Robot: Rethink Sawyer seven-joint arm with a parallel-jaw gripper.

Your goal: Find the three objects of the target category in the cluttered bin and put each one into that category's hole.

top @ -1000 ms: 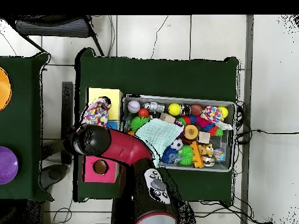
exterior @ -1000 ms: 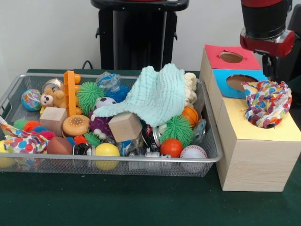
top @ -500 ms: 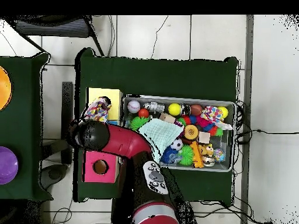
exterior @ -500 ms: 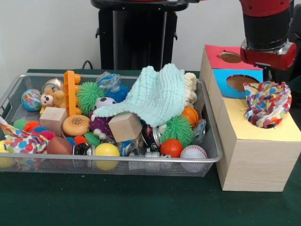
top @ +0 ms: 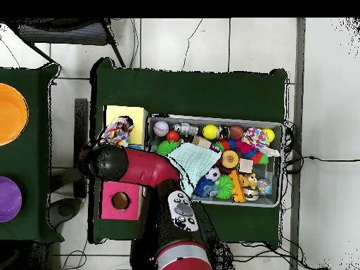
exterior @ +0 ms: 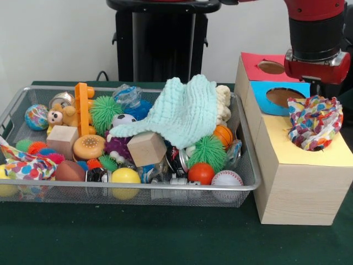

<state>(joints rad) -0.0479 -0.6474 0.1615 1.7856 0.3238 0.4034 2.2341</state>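
A multicoloured spotted cloth [exterior: 313, 121] [top: 117, 131] lies bunched in the hole of the yellow box top [exterior: 309, 157], spilling over its rim. My gripper [exterior: 319, 87] hangs just behind and above that cloth, mostly hidden by it and by the red wrist ring. In the overhead view the arm's end [top: 103, 161] covers the blue section. In the wire bin [exterior: 138, 186] a mint knitted cloth [exterior: 185, 113] [top: 188, 160] drapes over the toys, and a second spotted cloth [exterior: 25, 164] lies at the bin's left end.
The wooden box beside the bin has a red hole section [exterior: 270, 67] [top: 119, 201], a blue one [exterior: 281, 96] and a yellow one [top: 126, 114]. The bin holds balls, spiky toys, wooden blocks [exterior: 146, 148], a teddy [exterior: 62, 116] and cans. An orange bowl [top: 10, 112] and a purple bowl [top: 8, 199] sit on a side table.
The wrist has sunk a little and drifted towards the yellow end of the box. The spotted cloth stays in the yellow hole. The arm's upper links have swung in the overhead view.
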